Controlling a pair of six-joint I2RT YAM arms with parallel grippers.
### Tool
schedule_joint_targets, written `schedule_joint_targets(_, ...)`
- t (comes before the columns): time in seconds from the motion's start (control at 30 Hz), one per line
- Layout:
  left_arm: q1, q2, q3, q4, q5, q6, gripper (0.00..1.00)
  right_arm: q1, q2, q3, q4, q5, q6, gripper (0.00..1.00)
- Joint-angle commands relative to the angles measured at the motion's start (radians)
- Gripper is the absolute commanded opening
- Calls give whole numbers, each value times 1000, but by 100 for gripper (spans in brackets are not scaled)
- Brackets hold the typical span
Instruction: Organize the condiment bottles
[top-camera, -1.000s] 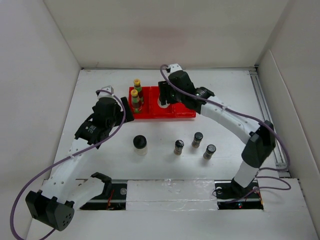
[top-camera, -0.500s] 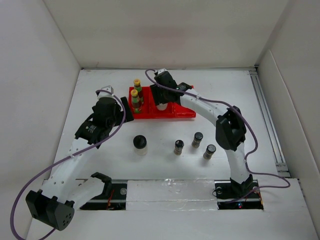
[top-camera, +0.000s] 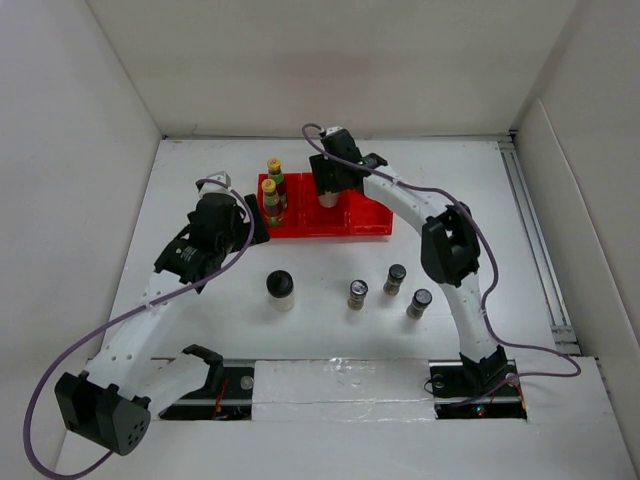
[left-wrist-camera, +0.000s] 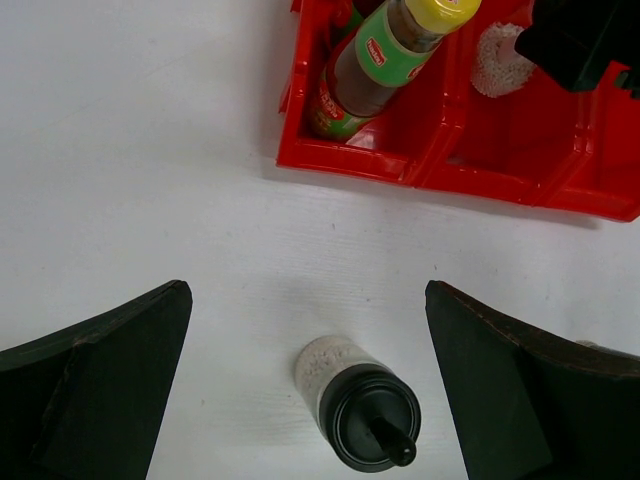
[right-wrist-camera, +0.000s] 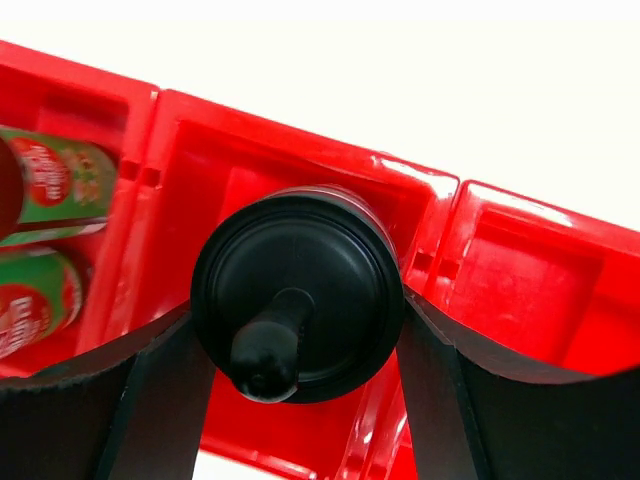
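Observation:
Two tall yellow-capped bottles (top-camera: 273, 190) stand in the left compartment of the red tray (top-camera: 365, 222); they also show in the left wrist view (left-wrist-camera: 385, 60). My right gripper (top-camera: 328, 180) is shut on a squat white jar with a black lid (right-wrist-camera: 296, 295) and holds it in the tray's middle compartment. The second white jar (top-camera: 280, 289) stands on the table, in front of my left gripper (left-wrist-camera: 307, 300), which is open and empty just left of the tray. Three dark-capped shakers (top-camera: 357, 293) (top-camera: 395, 278) (top-camera: 419, 302) stand on the table right of it.
The tray's right compartment (right-wrist-camera: 530, 290) holds nothing. The box walls close in the table at the left, back and right. A rail (top-camera: 530, 210) runs along the right edge.
My right gripper has moved down with the jar into the tray's middle compartment. My left arm has barely moved.

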Motion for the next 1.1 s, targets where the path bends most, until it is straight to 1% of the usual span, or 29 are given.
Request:
schedule_joint_targets(0.0,-1,1,12,26,6,14,99,5,-6,73,58,-48,-11,37)
schedule_joint_targets(0.03,-1,1,10,24,8,14,99,5,-7,70,70,-57,-12,46)
schedule_joint_targets(0.07,-1,0,12,26,8,14,99,5,-9,64,77,-58,-11,49)
schedule_joint_targets(0.2,-1,-2,10,26,11,16,99,14,-24,63,92,-58,-9,70)
schedule_joint_targets(0.3,-1,-10,9,27,12,16,99,14,-53,56,95,-58,-8,78)
schedule_joint_targets(0.37,-1,-20,7,32,17,17,99,23,-87,53,97,-51,-9,82)
schedule_joint_targets(0.4,-1,-26,7,35,21,19,99,23,-101,50,97,-48,-9,87)
schedule_joint_targets(0.5,-1,-36,1,41,34,19,99,23,-144,38,103,-45,-14,94)
schedule_joint_targets(0.57,-1,-42,-1,42,49,23,99,23,-162,35,84,-45,-12,94)
schedule_joint_targets(0.63,-1,-49,-5,55,98,36,99,23,-214,12,78,-56,-8,95)
schedule_joint_targets(0.7,-15,-51,-10,64,150,46,99,23,-292,-92,87,-58,-6,95)
schedule_joint_targets(0.73,-15,-51,-10,64,164,46,99,23,-323,-92,97,-58,-4,94)
schedule_joint_targets(0.77,-15,-46,-4,47,166,36,99,23,-360,-165,106,-65,-6,94)
schedule_joint_targets(0.8,-15,-49,-1,40,134,30,99,23,-392,-202,113,-90,-7,95)
schedule_joint_targets(0.83,-15,-56,-2,35,109,20,99,32,-461,-239,127,-103,-9,99)
schedule_joint_targets(0.87,-15,-81,9,15,77,-8,99,53,-496,-278,132,-110,-9,100)
schedule_joint_targets(0.9,-15,-98,13,3,-8,-30,99,70,-527,-340,133,-116,-14,100)
schedule_joint_targets(0.93,-15,-114,18,-8,-55,-48,99,89,-579,-367,133,-110,-14,100)
schedule_joint_targets(0.97,-15,-150,15,-28,-96,-68,99,139,-598,-390,133,-102,-12,100)
schedule_joint_targets(1.0,-15,-166,13,-39,-173,-107,99,167,-618,-428,133,-88,-9,100)
schedule_joint_targets(1.07,-15,-212,15,-65,-230,-137,99,224,-650,-454,138,-87,0,100)
